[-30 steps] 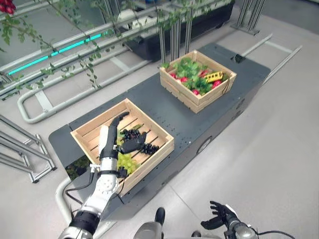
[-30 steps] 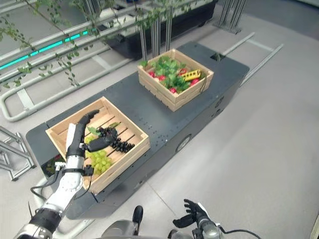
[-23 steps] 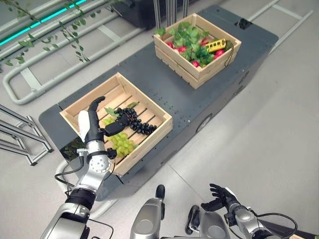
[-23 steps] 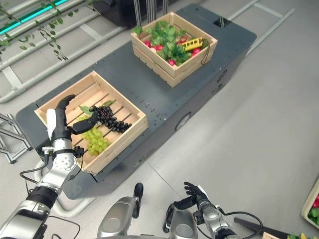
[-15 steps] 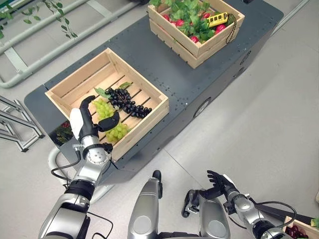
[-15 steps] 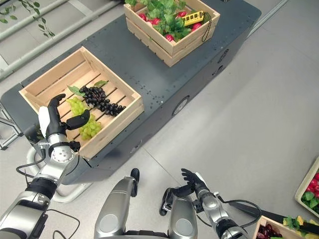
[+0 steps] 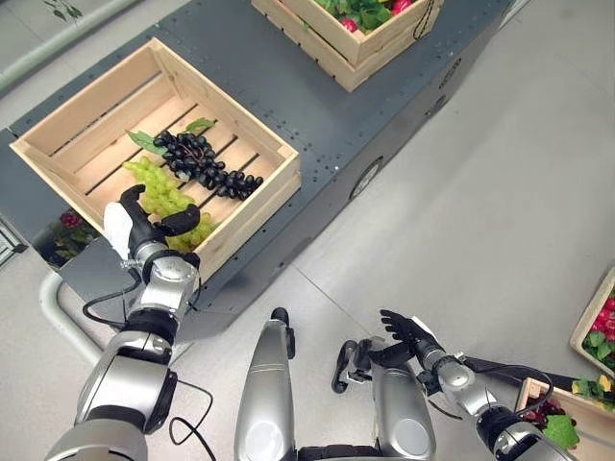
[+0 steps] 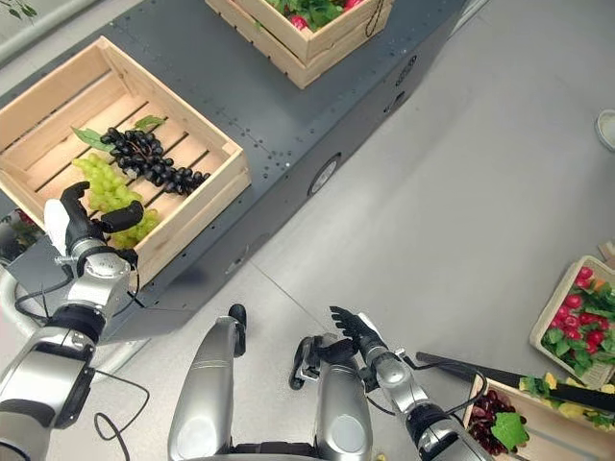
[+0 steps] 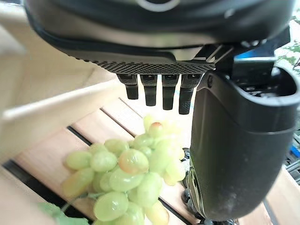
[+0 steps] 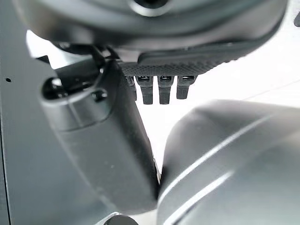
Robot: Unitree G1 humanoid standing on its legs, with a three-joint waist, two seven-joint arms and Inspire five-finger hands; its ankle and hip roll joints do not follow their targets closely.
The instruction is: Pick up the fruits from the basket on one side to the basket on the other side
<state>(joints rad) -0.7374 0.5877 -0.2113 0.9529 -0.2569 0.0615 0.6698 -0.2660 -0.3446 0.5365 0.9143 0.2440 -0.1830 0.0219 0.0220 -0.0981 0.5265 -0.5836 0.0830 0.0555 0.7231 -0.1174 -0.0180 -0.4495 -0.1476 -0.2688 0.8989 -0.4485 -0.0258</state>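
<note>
We find the left hand (image 7: pixel 142 223) released over the green grapes (image 7: pixel 165 189) in the near crate (image 7: pixel 252 209); right hand (image 7: pixel 404 331) relaxed, empty.

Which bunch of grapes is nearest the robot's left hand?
The green bunch, right beside the left hand; the dark bunch lies farther into the crate.

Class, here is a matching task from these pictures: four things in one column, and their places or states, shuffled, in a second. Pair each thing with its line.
Things:
1. green grapes
2. black grapes
3. right robot hand
4. far crate

Places or states:
a. holds green leaves
b. open, above the floor
c. next to the left robot hand
d. middle of the near crate, a leaf at one end

Pairs: 1-c; 2-d; 3-b; 4-a
</note>
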